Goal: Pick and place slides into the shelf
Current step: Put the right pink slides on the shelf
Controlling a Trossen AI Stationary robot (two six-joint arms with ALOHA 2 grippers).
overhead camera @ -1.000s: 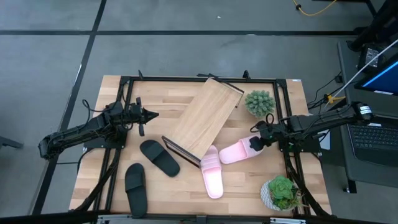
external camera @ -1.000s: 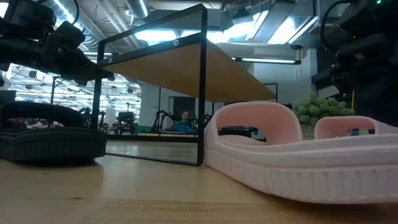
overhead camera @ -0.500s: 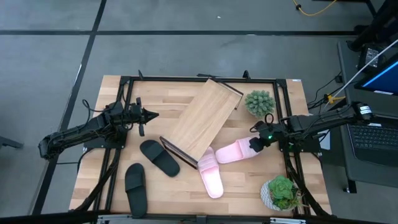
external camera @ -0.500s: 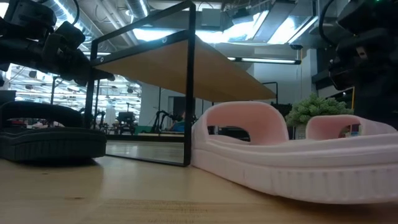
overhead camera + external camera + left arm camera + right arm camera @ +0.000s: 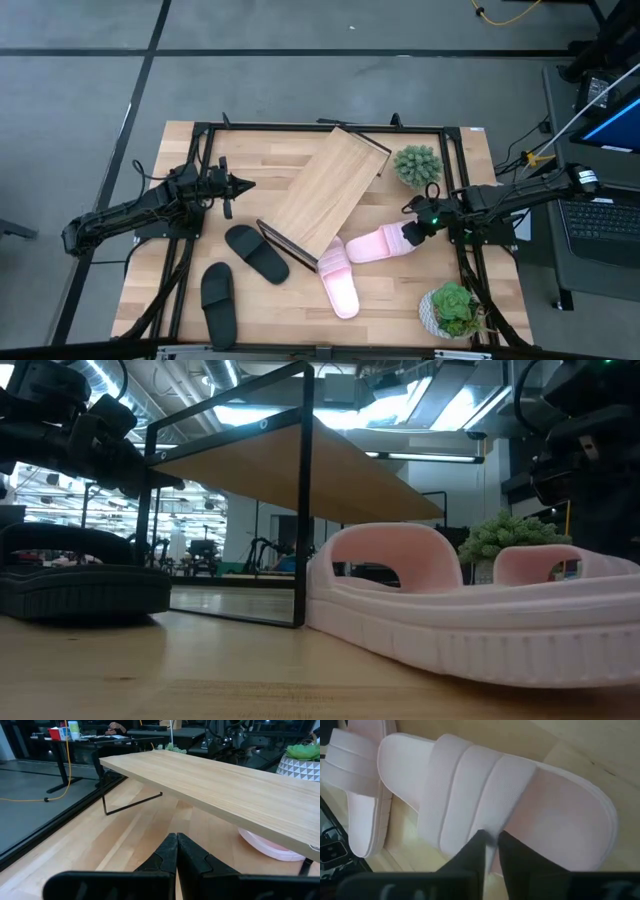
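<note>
Two pale pink slides lie near the table's middle right: one [image 5: 378,243] beside the shelf's near end, the other [image 5: 340,285] nearer the front edge. My right gripper [image 5: 410,232] is shut on the first one [image 5: 470,795]. Two black slides [image 5: 257,252] [image 5: 218,300] lie flat on the tabletop at the near left. The shelf [image 5: 325,190], a slanted light wood board on a thin black frame, stands diagonally in the middle. My left gripper [image 5: 240,183] hovers shut to the shelf's left, holding nothing. My right gripper pinches the pink slide between its two fingers where the strap meets the sole's side [image 5: 492,842], on the strap's heel-side edge. The fingers come slanting down from the table's right. The slide lies on its sole on the tabletop.
A spiky green plant [image 5: 417,165] stands behind my right gripper, and a potted succulent [image 5: 452,308] stands at the near right corner. Black frame bars [image 5: 300,127] run round the tabletop. Bare wood lies at the far left and along the front middle.
My right gripper has gone a little toward the table's left with the pink slide. That slide has slid left along the table, the other pink slide has shifted with it, and the shelf's near end has been nudged slightly left.
</note>
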